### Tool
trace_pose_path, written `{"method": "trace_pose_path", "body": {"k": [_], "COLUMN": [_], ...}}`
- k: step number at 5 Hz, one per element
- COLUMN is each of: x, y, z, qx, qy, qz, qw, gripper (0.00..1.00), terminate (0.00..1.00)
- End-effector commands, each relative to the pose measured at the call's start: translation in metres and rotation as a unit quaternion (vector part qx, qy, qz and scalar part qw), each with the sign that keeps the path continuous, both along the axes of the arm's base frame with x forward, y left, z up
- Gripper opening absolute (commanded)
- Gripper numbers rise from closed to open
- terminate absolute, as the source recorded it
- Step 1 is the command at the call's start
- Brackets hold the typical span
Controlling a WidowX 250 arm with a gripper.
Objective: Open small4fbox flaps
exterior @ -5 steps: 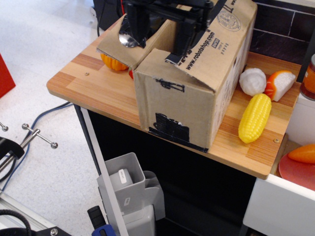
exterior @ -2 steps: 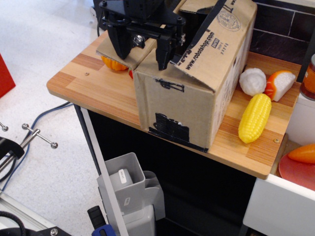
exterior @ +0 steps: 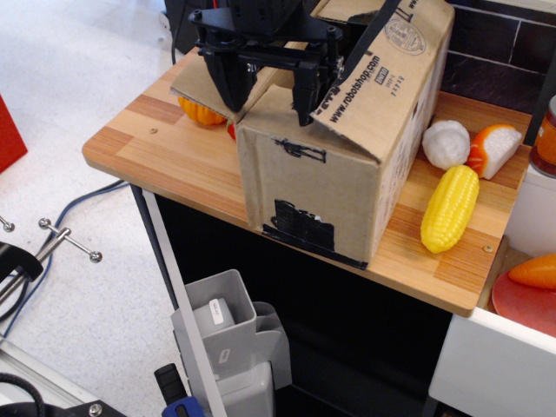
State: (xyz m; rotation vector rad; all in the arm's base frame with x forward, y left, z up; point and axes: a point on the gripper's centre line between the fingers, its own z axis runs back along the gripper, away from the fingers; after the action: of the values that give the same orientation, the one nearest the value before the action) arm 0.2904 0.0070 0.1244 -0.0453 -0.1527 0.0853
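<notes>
The small4fbox (exterior: 321, 178) stands upright on the wooden tabletop (exterior: 165, 143), brown cardboard with black tape patches on its near side. Its printed flap (exterior: 382, 74) leans inward from the right edge over the box top. The left flap (exterior: 201, 85) is spread outward to the left. A near flap (exterior: 271, 102) lies about flat on the box top. My black gripper (exterior: 267, 94) is open above that near top edge, with one finger (exterior: 228, 87) at the left flap and the other (exterior: 306, 102) by the printed flap. The far flap is hidden behind the gripper.
A yellow toy corn (exterior: 450, 208), a white toy garlic (exterior: 446, 143) and an orange-and-white toy (exterior: 495, 149) lie right of the box. An orange toy (exterior: 198, 113) sits under the left flap. A red plate (exterior: 521, 304) is at lower right. A grey bin (exterior: 230, 334) stands below the table's front edge.
My gripper has come down and forward over the box top, so its fingers now straddle the near flap. The box and flaps have hardly moved.
</notes>
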Motion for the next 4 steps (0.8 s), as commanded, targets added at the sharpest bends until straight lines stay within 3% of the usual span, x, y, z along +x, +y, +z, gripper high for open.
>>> {"method": "trace_pose_path", "body": {"k": [1, 2, 4], "x": [0.015, 0.017, 0.025], "y": [-0.029, -0.041, -0.068], "z": [0.027, 0.030, 0.045], "qx": [-0.007, 0.013, 0.022], "qy": [-0.032, -0.061, -0.083], "qz": [-0.013, -0.036, -0.037], "qw": [0.9994, 0.9974, 0.9956], "gripper": [1.00, 1.00, 1.00], "terminate": [0.00, 0.00, 0.00]}}
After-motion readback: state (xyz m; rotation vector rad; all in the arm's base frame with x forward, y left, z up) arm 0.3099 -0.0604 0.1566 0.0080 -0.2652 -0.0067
